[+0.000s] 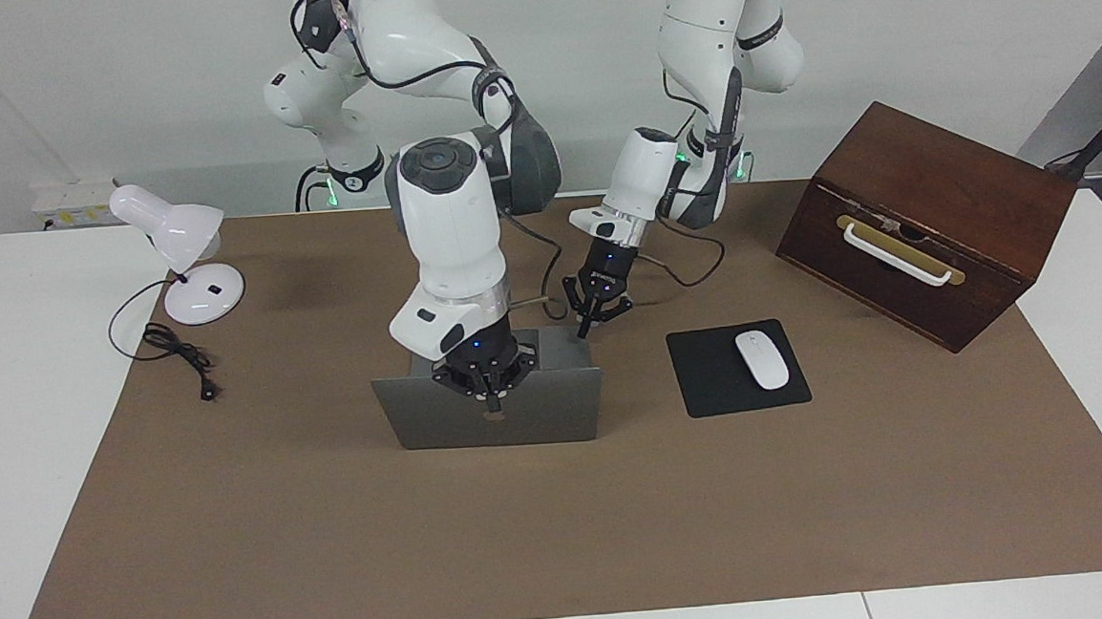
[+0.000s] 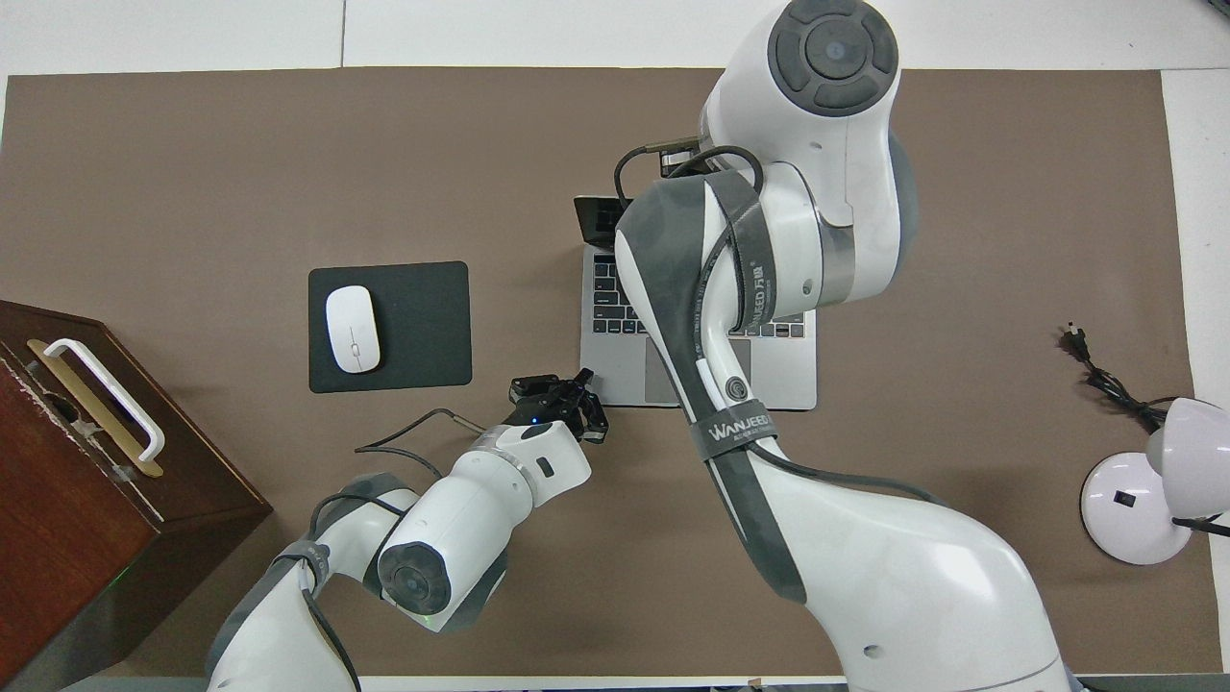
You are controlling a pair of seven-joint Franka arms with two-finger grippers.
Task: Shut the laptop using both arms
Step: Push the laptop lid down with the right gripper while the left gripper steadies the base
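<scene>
The silver-grey laptop (image 1: 529, 416) stands open in the middle of the brown mat, its lid upright with the logo side turned away from the robots. Its keyboard deck (image 2: 615, 360) shows in the overhead view. My right gripper (image 1: 491, 397) is at the middle of the lid's top edge, touching it; in the overhead view the arm hides it. My left gripper (image 1: 599, 318) is shut and empty, low over the deck's corner nearest the robots, toward the left arm's end of the table; it also shows in the overhead view (image 2: 562, 392).
A black mouse pad (image 1: 708, 381) with a white mouse (image 1: 762, 359) lies beside the laptop toward the left arm's end. A brown wooden box (image 1: 928, 219) with a white handle stands past it. A white desk lamp (image 1: 186, 250) and its cord (image 1: 181, 356) are at the right arm's end.
</scene>
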